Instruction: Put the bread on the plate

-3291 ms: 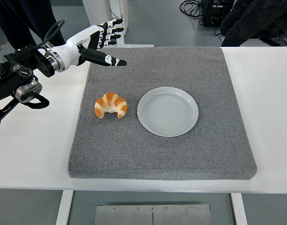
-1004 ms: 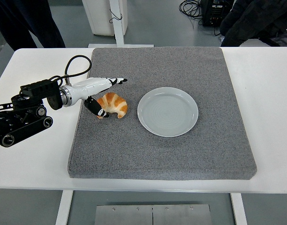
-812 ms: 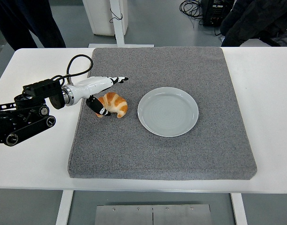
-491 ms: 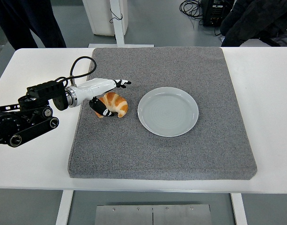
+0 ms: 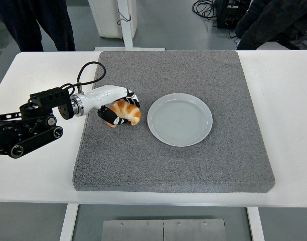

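Observation:
A golden croissant [image 5: 127,113] lies on the grey mat [image 5: 173,160], just left of the pale round plate [image 5: 179,119]. My left hand [image 5: 117,106] reaches in from the left and its fingers are curled over the croissant's top, with the thumb against its left end. The croissant still looks to rest on the mat. The plate has nothing on it. My right hand is out of view.
The grey mat covers most of the white table [image 5: 289,100]. A person's dark legs [image 5: 38,22] stand beyond the table's far left corner. A dark bundle [image 5: 274,22] and cables sit at the far right.
The left hand came down from above the mat's far left, slid right to the croissant, and its outstretched fingers have now curled over it. The croissant shifted slightly right.

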Controlling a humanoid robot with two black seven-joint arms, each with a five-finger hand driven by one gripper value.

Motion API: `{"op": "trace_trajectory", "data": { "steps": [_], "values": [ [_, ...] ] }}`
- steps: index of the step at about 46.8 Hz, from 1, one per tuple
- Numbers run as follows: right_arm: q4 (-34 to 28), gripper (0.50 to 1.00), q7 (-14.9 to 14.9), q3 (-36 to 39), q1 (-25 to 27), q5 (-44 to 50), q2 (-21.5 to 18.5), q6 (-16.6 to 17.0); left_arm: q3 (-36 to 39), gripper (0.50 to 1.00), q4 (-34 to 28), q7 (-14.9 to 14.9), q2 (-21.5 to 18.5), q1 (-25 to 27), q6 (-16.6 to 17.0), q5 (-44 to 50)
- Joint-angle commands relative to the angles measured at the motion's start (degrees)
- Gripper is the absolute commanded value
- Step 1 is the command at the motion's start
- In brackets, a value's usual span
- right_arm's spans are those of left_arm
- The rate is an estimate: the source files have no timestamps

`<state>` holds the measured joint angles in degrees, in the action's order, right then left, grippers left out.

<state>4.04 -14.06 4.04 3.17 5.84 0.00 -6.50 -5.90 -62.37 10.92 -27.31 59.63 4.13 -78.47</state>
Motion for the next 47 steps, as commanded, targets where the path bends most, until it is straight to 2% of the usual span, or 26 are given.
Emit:
{"op": "trace_trajectory", "data": {
  "steps": [1,15,34,39,47],
  "values": [
    [0.0,1.0,0.0,0.0,0.0,0.05,0.0,0.0,0.1,0.5,-0.03,0.24,-0.12,1.1,0.0,-0.01],
    [0.0,1.0,0.0,0.0,0.0,0.05,0.0,0.0,0.27,0.5,-0.03,0.33,-1.79,12.52,-0.79,0.86],
    [0.0,1.0,0.0,0.0,0.0,0.05,0.0,0.0,0.19,0.5,-0.12,0.33,-4.16,23.6,-5.71,2.97],
    [0.0,1.0,0.0,0.0,0.0,0.05,0.0,0.0,0.27,0.5,-0.12,0.42,-4.16,25.54,-6.24,3.5],
    [0.0,1.0,0.0,0.0,0.0,0.05,0.0,0.0,0.36,0.5,-0.12,0.42,-3.46,25.54,-6.24,3.41]
  ]
}}
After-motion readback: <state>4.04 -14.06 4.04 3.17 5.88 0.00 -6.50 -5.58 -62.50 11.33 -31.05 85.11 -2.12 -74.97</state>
